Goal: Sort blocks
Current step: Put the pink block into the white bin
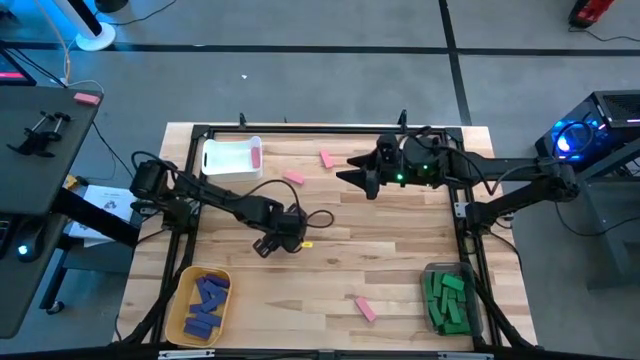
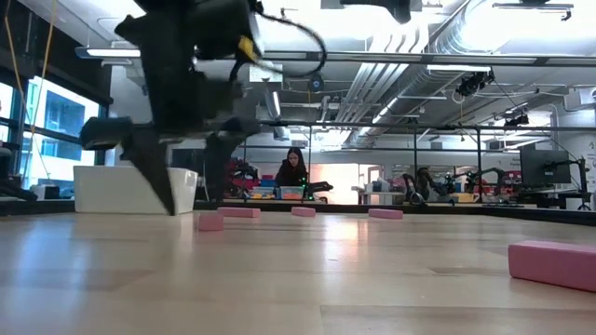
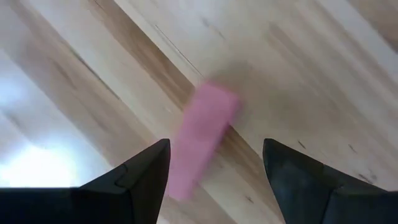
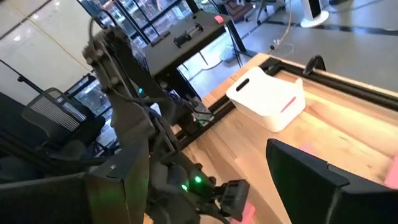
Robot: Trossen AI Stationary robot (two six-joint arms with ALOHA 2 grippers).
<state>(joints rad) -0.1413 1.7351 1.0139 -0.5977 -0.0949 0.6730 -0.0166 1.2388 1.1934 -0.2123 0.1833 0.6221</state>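
Left gripper (image 3: 214,165) open, straddling pink block (image 3: 202,140).

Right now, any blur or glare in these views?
Left wrist view: the pink block between the open left gripper fingers is blurred, and glare whitens the table. Low view: ceiling lights reflect off the tabletop; the near pink block looks soft. High view: even light.

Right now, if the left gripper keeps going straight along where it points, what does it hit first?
Most likely the pink block. The left gripper points down at the table, fingers open, with the block lying between and just ahead of them. How high it stands above the block is hard to judge.
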